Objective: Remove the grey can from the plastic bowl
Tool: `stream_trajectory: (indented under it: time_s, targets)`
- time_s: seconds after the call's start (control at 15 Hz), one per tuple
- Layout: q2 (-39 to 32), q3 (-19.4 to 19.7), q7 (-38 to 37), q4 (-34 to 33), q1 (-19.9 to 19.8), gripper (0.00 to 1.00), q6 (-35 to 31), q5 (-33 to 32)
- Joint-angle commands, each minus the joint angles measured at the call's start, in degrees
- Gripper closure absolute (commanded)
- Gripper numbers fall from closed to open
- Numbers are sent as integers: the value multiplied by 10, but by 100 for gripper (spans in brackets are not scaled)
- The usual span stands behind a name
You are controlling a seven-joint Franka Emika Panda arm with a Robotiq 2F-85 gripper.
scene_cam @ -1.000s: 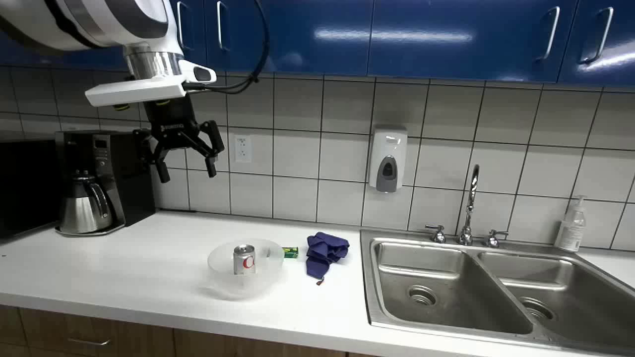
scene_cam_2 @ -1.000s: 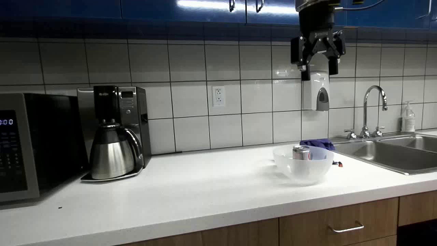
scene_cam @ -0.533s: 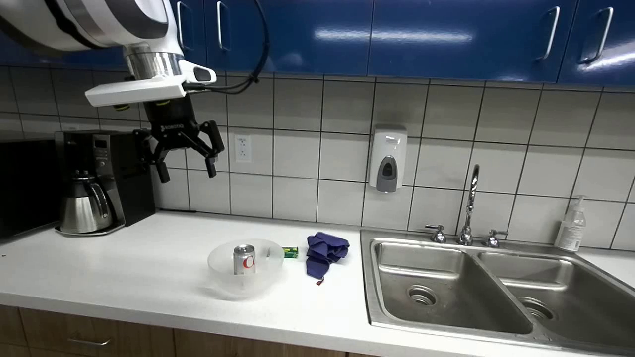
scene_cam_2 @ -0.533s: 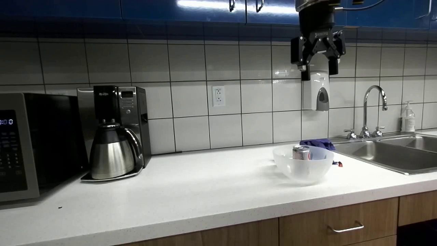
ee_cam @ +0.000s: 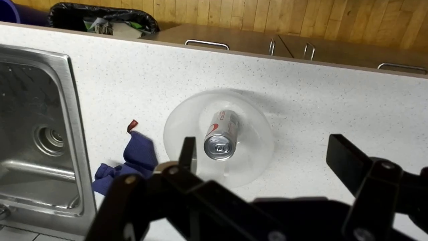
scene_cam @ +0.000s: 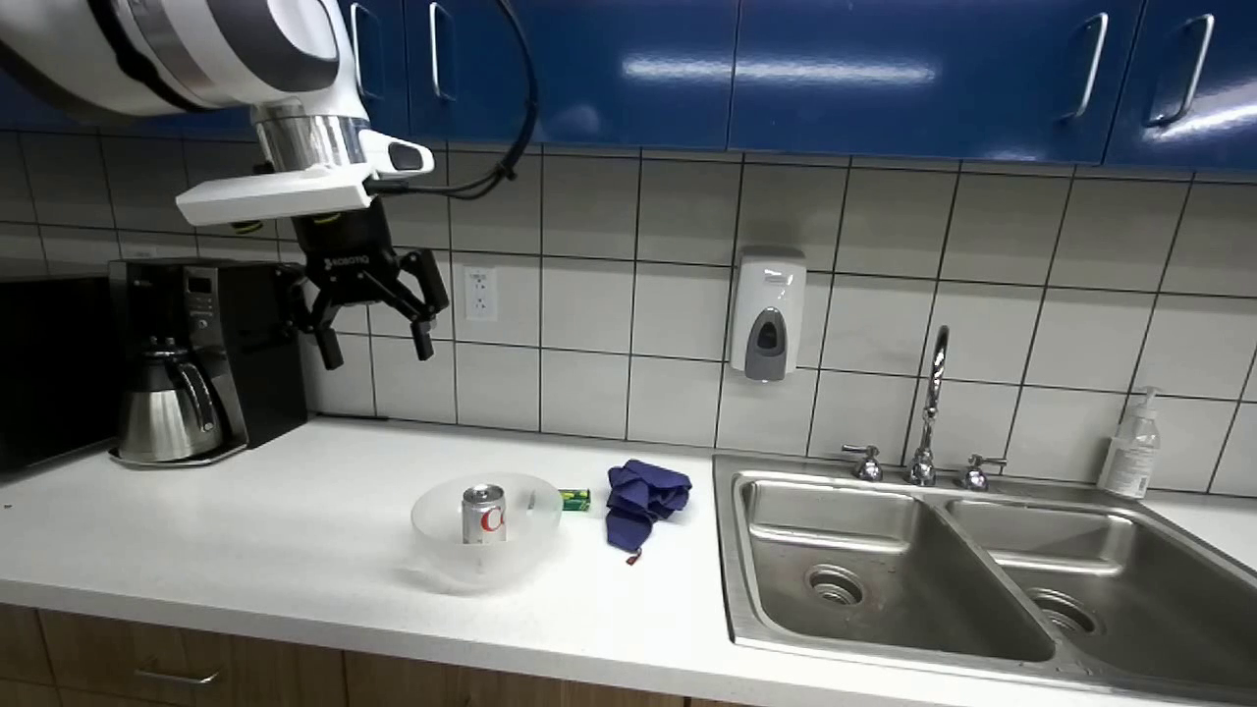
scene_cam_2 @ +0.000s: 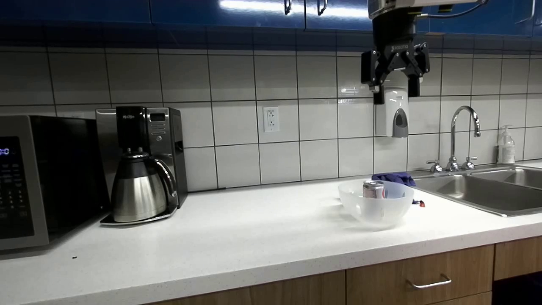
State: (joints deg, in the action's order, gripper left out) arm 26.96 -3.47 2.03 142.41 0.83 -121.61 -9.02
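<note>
The grey can [scene_cam: 483, 515] stands upright inside the plastic bowl [scene_cam: 535, 550] on the white counter. In an exterior view only the upper part of the can [scene_cam_2: 373, 189] rises clear above the rim of the translucent bowl [scene_cam_2: 377, 214]. My gripper [scene_cam: 378, 355] is open and empty, well above the counter and the bowl; it also shows in an exterior view [scene_cam_2: 396, 97]. In the wrist view the can [ee_cam: 220, 139] and the bowl [ee_cam: 254, 160] lie beyond the open gripper [ee_cam: 261, 142], with the can nearer the left finger. Nothing touches the fingers.
A purple cloth [scene_cam: 643, 501] and a small green packet [scene_cam: 575, 500] lie beside the bowl. The steel sink [scene_cam: 732, 570] is set into the counter past the cloth. A coffee maker with a steel pot [scene_cam_2: 139, 190] and a microwave [scene_cam_2: 38, 182] stand at the far end.
My gripper has moved down slightly, and a little to the right in an exterior view, staying open. The can, the bowl and the cloth have not moved.
</note>
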Motion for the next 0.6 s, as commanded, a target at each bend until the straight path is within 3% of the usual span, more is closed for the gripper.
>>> stream_trajectory:
  time_s: [0.0,0.53]
  targets:
    - [-14,6,-21,11,-8,0,-44,-9]
    - [-118,20,-41,14,-32,0,-178,-18]
